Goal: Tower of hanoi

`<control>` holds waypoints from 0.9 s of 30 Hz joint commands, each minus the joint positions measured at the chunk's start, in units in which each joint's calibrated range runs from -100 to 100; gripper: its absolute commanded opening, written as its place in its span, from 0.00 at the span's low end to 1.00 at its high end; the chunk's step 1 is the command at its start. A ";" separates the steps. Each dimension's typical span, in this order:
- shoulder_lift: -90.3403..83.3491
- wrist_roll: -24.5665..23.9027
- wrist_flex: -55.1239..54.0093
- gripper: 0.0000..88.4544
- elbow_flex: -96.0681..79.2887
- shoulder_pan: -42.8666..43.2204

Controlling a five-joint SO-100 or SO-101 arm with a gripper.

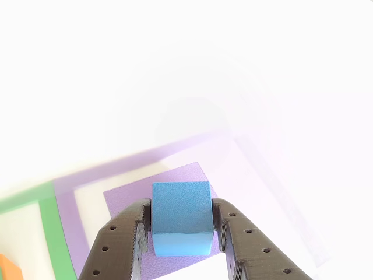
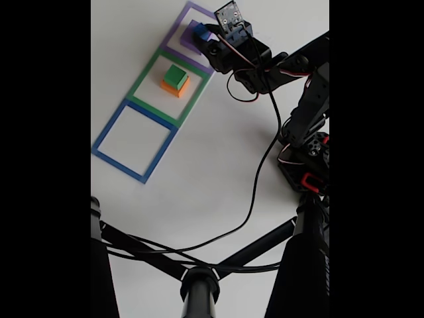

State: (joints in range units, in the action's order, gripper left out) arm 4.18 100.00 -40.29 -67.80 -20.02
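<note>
A plain white worktop (image 2: 218, 165) carries three flat square outlines in a diagonal row — blue outline (image 2: 134, 140) nearest the camera in the fixed view, green outline (image 2: 173, 86) in the middle, purple outline (image 2: 177, 36) at the far end. The arm (image 2: 291, 73) reaches in from the right of that view toward the purple one.

The gripper (image 1: 182, 224) has its fingers (image 1: 119, 239) pinching the small blue cube (image 1: 181, 217) from both sides, pads flat against its faces. The cube is right over the pale-purple slab (image 1: 125, 198), which lies inside the purple outline; whether it rests on the slab or hangs just above it cannot be told. In the fixed view the green cube (image 2: 175, 75) sits stacked on the orange cube (image 2: 176, 86) inside the green outline, and the blue outline holds nothing.

As a judgement, the puzzle is partway through: the slab looks like the base at the purple square, orange and green wait together on the middle square, and the blue cube is in transit. Left to do — shift the blue cube clear, bring orange onto the slab, then green, then blue on top.
</note>
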 commanded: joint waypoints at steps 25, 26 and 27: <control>-42.73 0.00 101.83 0.04 38.89 3.24; -42.57 0.00 106.60 0.04 43.25 3.53; -42.25 0.00 111.62 0.04 47.80 3.91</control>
State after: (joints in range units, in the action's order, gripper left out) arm -35.42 100.00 48.07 -39.08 -17.56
